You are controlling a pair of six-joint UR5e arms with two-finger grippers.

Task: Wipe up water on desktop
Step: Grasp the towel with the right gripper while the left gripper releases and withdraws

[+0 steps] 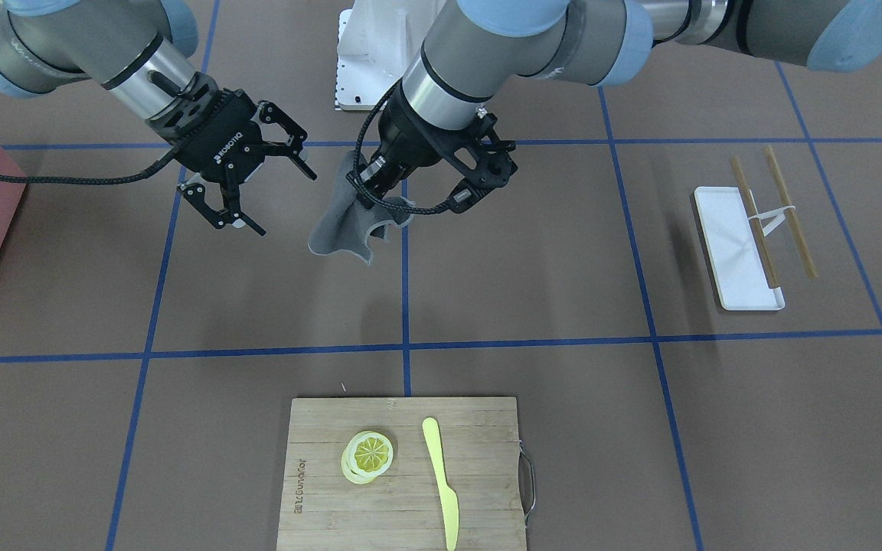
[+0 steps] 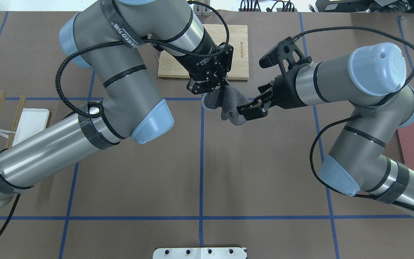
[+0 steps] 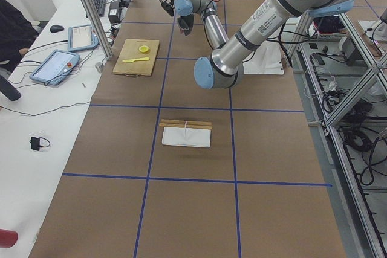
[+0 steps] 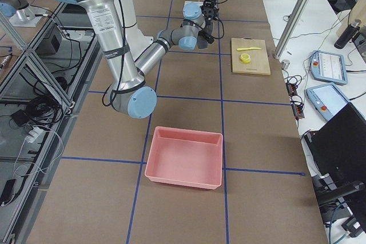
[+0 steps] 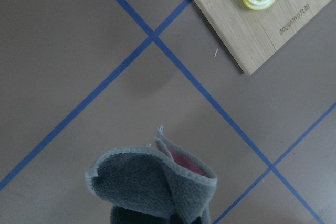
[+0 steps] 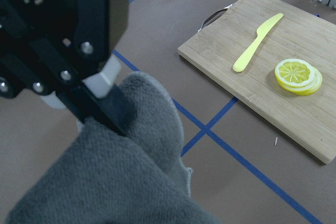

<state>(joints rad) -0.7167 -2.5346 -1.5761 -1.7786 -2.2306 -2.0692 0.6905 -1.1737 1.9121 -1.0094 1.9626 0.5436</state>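
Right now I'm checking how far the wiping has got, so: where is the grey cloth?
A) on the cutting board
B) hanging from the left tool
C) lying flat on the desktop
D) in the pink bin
B: the grey cloth dangles from the left tool, which is shut on it, above the desktop and not spread on it.

place: robotics lab | blue-taped matte brown desktop (image 3: 193, 209) | grey teach-pendant tablets (image 3: 55, 66) on white bench (image 3: 30, 119), 9 o'clock | silver aluminium frame post (image 3: 91, 11), 11 o'clock
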